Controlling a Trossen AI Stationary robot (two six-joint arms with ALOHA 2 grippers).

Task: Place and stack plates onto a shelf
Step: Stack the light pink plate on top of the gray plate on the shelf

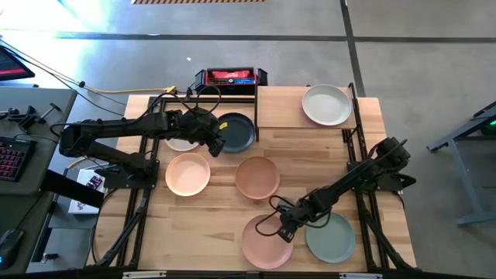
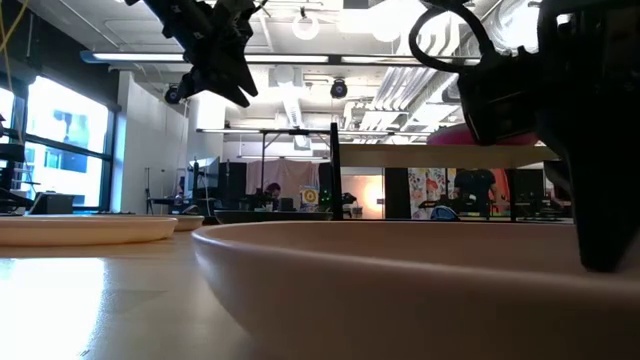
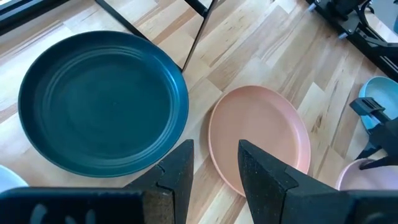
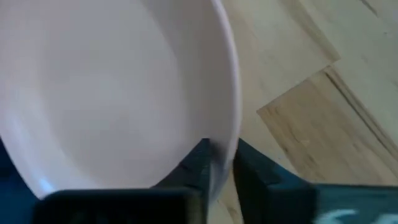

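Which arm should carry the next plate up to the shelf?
Right. The right gripper has its fingers on either side of the salmon plate's rim at the table's front. The left gripper hangs open and empty above the dark slate plate.

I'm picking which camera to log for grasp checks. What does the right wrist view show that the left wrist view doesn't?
Only the right wrist view: a close-up of the right gripper pinching the salmon plate by its rim. Only the left wrist view: the left gripper, open and empty, above the dark slate plate and tan plate. Both: the plank tabletop.
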